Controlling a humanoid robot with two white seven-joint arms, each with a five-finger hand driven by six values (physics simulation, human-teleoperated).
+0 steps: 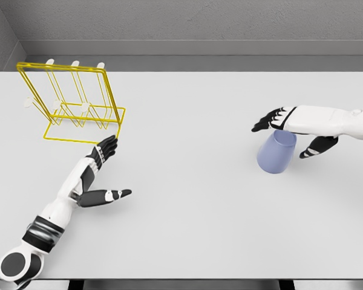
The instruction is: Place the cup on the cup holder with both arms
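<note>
While the right hand (289,130) hovers spread over the cup (276,152) — holding nothing — the left hand (103,172) lies open beside the rack (72,99) on the table (193,211).

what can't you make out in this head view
- Right hand: whether it touches the pale blue plastic cup; its own palm covers the contact.
- Right arm: cut off by the right edge.
</note>
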